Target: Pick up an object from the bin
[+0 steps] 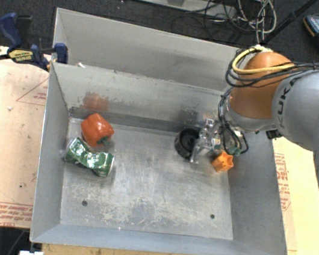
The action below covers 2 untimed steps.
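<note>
My gripper (pixel 200 144) hangs low at the back right of the bin, under the arm's orange cover. A black round thing (pixel 185 141) lies right against its left side, near the back wall. Just to the gripper's right, a small orange block (pixel 222 162) rests on the bin floor. Whether either one is gripped cannot be made out.
At the left of the bin lies an orange-red pepper-shaped toy (pixel 96 129), and a crumpled green and white packet (pixel 89 158) sits just in front of it. The arm comes in over the bin's right rim.
</note>
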Available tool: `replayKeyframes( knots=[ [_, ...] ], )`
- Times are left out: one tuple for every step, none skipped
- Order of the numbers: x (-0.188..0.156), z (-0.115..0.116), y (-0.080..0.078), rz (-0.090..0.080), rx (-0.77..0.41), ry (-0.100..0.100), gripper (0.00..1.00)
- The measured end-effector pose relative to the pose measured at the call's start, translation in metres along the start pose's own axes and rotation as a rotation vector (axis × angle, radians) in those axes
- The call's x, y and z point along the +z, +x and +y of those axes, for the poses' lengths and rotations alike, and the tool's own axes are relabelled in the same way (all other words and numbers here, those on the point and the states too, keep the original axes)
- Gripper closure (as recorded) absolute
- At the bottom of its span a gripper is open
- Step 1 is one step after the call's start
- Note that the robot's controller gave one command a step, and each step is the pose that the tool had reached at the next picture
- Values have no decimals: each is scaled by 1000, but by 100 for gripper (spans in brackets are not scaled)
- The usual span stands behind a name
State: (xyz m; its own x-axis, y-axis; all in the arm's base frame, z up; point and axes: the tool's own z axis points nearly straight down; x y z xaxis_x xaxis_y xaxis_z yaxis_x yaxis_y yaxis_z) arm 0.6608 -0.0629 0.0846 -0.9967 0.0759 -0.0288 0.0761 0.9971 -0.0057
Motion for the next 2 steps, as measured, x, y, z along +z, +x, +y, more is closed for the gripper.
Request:
replayKeyframes(
  knots=[
    [3, 1, 6, 33, -1, -2, 0],
    [0, 1, 0, 0, 0, -2, 100]
  ],
)
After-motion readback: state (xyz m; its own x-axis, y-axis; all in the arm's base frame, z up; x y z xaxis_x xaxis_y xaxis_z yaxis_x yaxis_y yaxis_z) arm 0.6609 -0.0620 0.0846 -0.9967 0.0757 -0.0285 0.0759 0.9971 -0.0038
